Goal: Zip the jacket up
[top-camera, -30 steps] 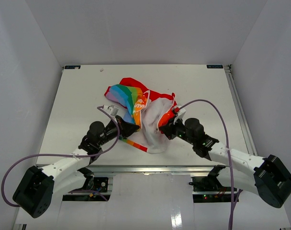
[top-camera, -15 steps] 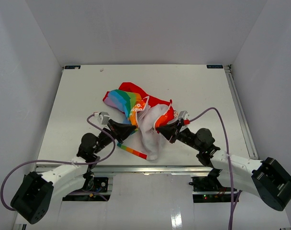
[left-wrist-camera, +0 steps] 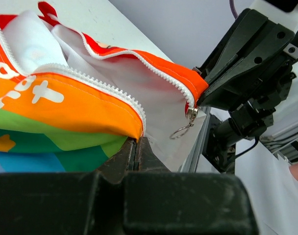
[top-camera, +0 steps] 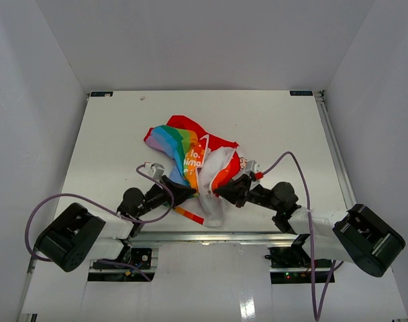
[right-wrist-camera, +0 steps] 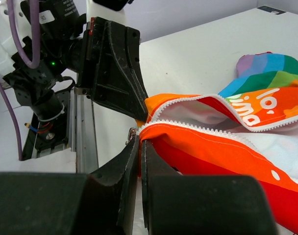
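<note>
The jacket [top-camera: 190, 151] lies crumpled mid-table, rainbow panel to the left, white and red to the right, its front unzipped. My left gripper [top-camera: 189, 193] is shut on the bottom corner of the orange zip edge [left-wrist-camera: 134, 125], where the white teeth end. My right gripper [top-camera: 223, 190] is shut on the bottom corner of the other, red-orange zip edge [right-wrist-camera: 198, 142]. The metal zip slider [left-wrist-camera: 191, 115] with its ring pull [left-wrist-camera: 180, 132] hangs at that corner. The two corners are a short gap apart, both held well above the table.
The near table edge with its aluminium rail [top-camera: 211, 235] runs just behind both grippers. Purple cables [top-camera: 294, 164] loop off each arm. White walls close in the table on three sides.
Both arms have drawn back toward the near edge. The two held zip corners have come closer together, and the jacket's hem has been dragged nearer.
</note>
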`<state>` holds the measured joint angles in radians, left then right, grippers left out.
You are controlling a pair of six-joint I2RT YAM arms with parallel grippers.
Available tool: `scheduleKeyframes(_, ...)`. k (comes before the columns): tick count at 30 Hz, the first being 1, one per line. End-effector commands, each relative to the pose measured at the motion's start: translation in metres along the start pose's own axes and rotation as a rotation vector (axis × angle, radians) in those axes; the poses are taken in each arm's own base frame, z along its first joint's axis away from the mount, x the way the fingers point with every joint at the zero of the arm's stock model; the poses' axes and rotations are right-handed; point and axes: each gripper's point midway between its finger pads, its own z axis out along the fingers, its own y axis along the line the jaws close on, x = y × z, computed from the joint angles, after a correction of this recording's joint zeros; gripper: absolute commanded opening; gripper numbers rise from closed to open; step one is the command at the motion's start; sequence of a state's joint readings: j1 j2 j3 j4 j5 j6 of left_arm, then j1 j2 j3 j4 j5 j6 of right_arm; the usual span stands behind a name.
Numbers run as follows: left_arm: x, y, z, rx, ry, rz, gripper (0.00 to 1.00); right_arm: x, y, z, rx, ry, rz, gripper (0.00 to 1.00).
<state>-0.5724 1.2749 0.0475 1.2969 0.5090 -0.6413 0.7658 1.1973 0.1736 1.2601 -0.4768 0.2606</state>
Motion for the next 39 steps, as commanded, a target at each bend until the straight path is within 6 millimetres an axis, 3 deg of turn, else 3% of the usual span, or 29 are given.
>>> scheduleKeyframes(1,-0.080,-0.088,-0.009,0.354,-0.332,0.301,0.00,-0.075,0.029,-0.004,-0.117,-0.289,-0.190,0.08)
scheduleKeyframes(8,-0.095,-0.115,-0.010,0.446,-0.377,0.342,0.00,-0.092,0.039,-0.005,-0.159,-0.342,-0.206,0.08)
scheduleKeyframes(17,-0.099,-0.124,-0.009,0.470,-0.391,0.334,0.00,-0.100,0.043,-0.003,-0.185,-0.367,-0.202,0.08)
scheduleKeyframes(39,-0.095,-0.113,-0.010,0.388,-0.380,0.322,0.00,-0.113,0.041,-0.004,-0.158,-0.394,-0.221,0.08)
